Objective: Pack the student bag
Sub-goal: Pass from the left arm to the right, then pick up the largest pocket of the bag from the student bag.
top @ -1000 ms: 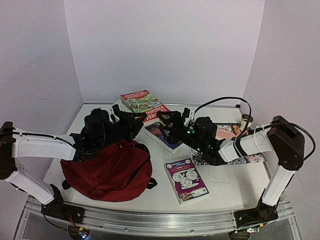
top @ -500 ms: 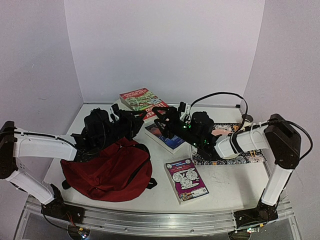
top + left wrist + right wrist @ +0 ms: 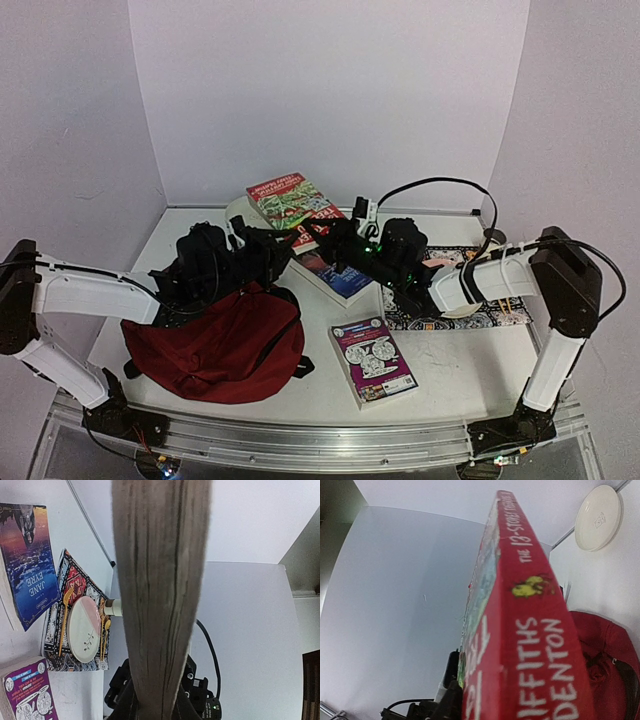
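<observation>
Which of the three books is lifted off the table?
The red-and-green book, held up at the back; the blue book and purple book lie flat.

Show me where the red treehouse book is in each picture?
Top: red book, centre-back.
Left wrist: its page edges fill the middle.
Right wrist: its red spine runs down the centre.
Shared landmark: backpack, in top and right-wrist views.

Three books: a red book (image 3: pixel 290 200), a blue book (image 3: pixel 336 277), a purple book (image 3: pixel 373 360). One bag (image 3: pixel 215 348). One mat (image 3: pixel 75 577), two plates (image 3: pixel 84 629), two gold utensils (image 3: pixel 65 620).
</observation>
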Tool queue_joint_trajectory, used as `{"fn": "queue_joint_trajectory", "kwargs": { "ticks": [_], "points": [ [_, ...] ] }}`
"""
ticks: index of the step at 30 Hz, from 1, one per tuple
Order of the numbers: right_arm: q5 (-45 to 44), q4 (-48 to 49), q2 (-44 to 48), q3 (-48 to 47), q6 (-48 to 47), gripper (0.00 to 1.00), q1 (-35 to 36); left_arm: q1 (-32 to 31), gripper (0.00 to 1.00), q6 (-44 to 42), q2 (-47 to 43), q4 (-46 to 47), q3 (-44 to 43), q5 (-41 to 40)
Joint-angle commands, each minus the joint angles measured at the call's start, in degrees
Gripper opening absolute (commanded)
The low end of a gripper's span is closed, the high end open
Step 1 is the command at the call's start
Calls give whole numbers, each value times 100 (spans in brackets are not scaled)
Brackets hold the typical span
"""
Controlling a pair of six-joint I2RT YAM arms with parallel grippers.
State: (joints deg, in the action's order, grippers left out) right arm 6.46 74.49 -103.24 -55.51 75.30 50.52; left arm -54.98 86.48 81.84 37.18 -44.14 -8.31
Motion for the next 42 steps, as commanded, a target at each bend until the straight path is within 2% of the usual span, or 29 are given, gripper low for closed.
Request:
{"fn": "queue_joint_trajectory", "kwargs": {
  "ticks": [1,5,8,10,16,22,27,35,42],
  "points": [
    [138,1960,154,-24,-115,11,22,-68,5,-15,-220,731,-65,49],
    [103,1965,339,195,-133,1,-54,-66,21,-255,-450,720,149,11],
    [88,1959,526,429,-129,0,-126,-65,38,-766,-755,542,269,-13],
    [46,1956,630,593,-111,0,-160,-65,47,-1224,-954,85,218,-2],
    [67,1798,934,1023,-66,0,-267,-59,63,-2404,-1517,-1685,99,-33],
    [163,1260,1279,1334,-158,0,-313,-60,71,-3441,-1637,-4371,-526,-8],
    [167,985,1523,1640,-234,0,-315,-57,76,-4103,-1628,-5838,-970,203],
    [65,691,1852,2064,-301,0,-319,-116,82,-4500,-1177,-7025,-1345,704],
    [6,317,2047,2087,-458,0,-344,-470,84,-4765,-624,-7613,-1686,379]
  ]
}}
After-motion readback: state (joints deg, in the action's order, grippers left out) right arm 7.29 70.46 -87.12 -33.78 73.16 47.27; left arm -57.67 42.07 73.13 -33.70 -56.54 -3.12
